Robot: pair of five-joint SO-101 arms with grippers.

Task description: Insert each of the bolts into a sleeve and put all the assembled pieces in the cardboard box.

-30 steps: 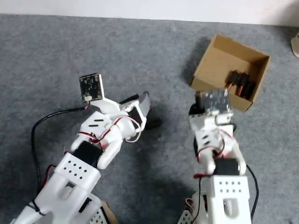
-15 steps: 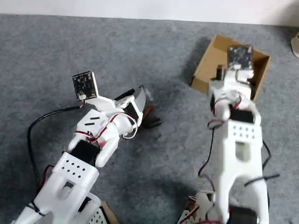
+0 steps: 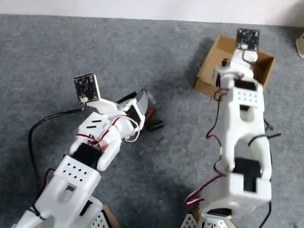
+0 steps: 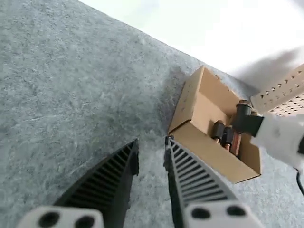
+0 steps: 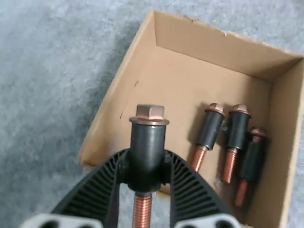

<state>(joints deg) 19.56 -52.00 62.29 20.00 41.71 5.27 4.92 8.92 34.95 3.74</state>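
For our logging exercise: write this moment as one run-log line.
right end effector: shut on sleeved bolt, over box | box: three assemblies inside | left end effector: open, empty, over mat

grey felt tabletop (image 3: pixel 66 52), white wall (image 3: pixel 142 7) behind

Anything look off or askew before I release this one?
Nothing stands out. The right pincer holds a sleeved bolt straight over the cardboard box, whose walls look intact; three assembled pieces lie side by side inside. The left pincer is open and empty over the mat.
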